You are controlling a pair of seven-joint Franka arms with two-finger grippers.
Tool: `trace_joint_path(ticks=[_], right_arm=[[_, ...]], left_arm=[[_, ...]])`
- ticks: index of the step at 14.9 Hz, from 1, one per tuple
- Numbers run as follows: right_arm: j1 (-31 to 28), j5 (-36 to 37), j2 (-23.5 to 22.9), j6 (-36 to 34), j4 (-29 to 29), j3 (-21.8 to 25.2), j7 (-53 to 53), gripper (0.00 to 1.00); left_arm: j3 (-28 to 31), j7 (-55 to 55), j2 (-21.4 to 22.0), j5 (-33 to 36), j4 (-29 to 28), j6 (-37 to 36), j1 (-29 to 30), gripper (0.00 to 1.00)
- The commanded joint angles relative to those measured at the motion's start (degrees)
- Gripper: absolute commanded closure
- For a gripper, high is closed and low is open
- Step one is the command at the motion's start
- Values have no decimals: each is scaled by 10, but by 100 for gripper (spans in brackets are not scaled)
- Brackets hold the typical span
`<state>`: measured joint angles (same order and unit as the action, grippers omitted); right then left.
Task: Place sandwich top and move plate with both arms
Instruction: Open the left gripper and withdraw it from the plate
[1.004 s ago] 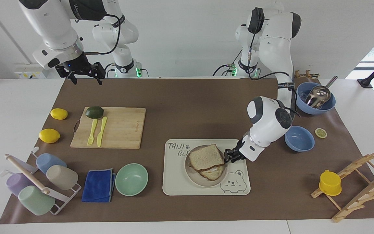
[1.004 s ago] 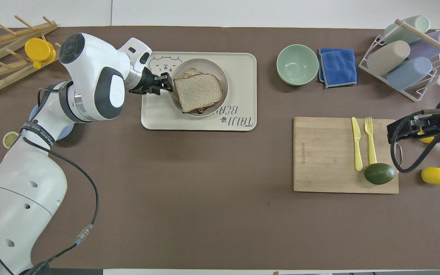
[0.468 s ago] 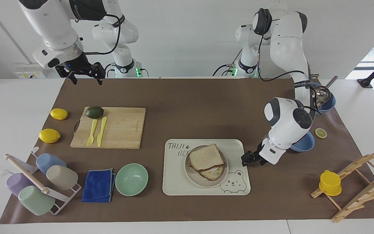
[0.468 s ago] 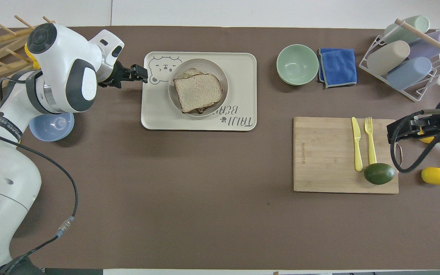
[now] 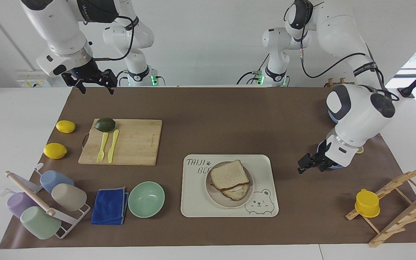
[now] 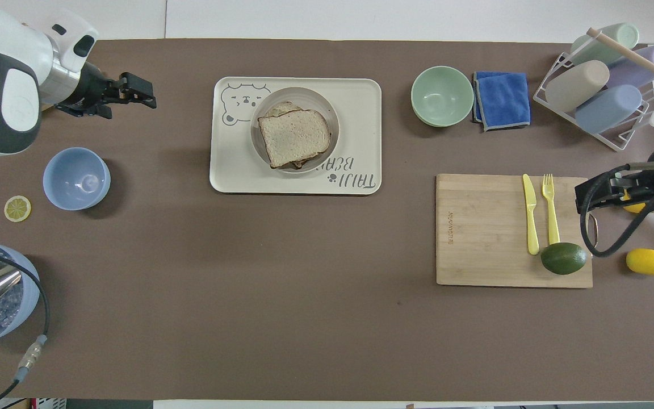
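Observation:
The sandwich top lies on the egg toast on the round plate, which stands on the bear-printed tray. In the overhead view the slice covers most of the plate. My left gripper is open and empty. It hangs over the brown mat well clear of the tray, toward the left arm's end, and shows in the overhead view. My right gripper is open and waits raised near its base, over the mat's edge by the cutting board; it also shows in the overhead view.
A mint-green bowl and a blue cloth lie beside the tray. A cutting board holds an avocado, a fork and a knife. A small blue bowl, a wooden rack with a yellow cup and a cup rack stand at the table's ends.
My left gripper has drawn away from the plate's edge toward the left arm's end and risen. The bread slice stays on the sandwich. The right arm has not moved.

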<state>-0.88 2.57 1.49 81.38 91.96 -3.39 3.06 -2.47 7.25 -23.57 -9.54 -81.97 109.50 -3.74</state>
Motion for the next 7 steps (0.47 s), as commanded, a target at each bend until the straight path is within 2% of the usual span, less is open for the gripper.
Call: trace_joint_path(ticks=[1,7], right_arm=[[-4,-16,9,4,3,-2,-16,0],[-4,-16,9,3,2,-2,-17,0]], left_arm=[[13,-5,63,30,-16,-69,2,0],[14,-4,191,63,-63,-162,8,0]])
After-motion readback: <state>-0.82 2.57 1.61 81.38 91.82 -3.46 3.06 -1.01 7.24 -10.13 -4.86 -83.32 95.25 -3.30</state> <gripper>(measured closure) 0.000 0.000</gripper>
